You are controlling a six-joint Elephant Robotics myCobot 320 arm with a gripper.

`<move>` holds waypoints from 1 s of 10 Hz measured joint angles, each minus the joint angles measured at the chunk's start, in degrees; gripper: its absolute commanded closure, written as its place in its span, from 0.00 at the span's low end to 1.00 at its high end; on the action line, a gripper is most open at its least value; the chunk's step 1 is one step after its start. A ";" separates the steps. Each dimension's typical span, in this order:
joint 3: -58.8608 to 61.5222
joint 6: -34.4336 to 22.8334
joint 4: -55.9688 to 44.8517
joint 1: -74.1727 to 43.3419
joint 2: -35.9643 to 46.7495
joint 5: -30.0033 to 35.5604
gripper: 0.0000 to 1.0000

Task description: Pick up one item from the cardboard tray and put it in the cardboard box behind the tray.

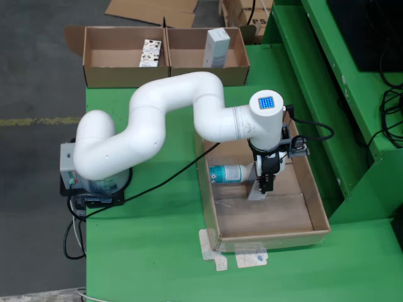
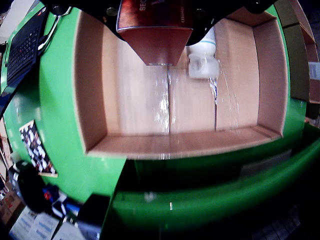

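table (image 1: 151, 251): carries arm base (image 1: 94, 185) at left of the fixed view, cardboard tray (image 1: 318, 207) at right; tray: bottle (image 1: 233, 173) lying inside, near the middle of its left side; tool (image 1: 267, 185): over tray, just right of bottle; behind tray: cardboard box (image 1: 101, 75), two compartments, one carton in each

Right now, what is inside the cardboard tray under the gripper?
One white bottle lies on its side in the cardboard tray. The gripper hangs low over the bare floor beside it. The arm hides the tray's far end, so anything there is unseen.
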 measured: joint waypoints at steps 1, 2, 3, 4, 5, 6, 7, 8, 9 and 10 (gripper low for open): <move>2.29 0.18 0.79 0.26 0.00 -0.35 1.00; 4.57 0.44 2.90 0.79 0.00 -0.96 1.00; 7.91 0.61 6.06 1.14 1.50 -2.02 1.00; 10.28 0.69 8.34 1.14 2.73 -2.72 1.00; 13.54 0.78 9.75 1.49 3.43 -2.99 1.00; 15.21 0.78 11.86 1.93 3.52 -4.13 1.00; 15.56 0.78 13.79 2.28 4.13 -5.45 1.00; 15.56 0.78 14.84 2.63 5.01 -6.50 1.00; 15.56 0.78 14.84 2.72 5.54 -6.59 1.00; 15.56 0.78 14.84 2.81 5.54 -6.59 1.00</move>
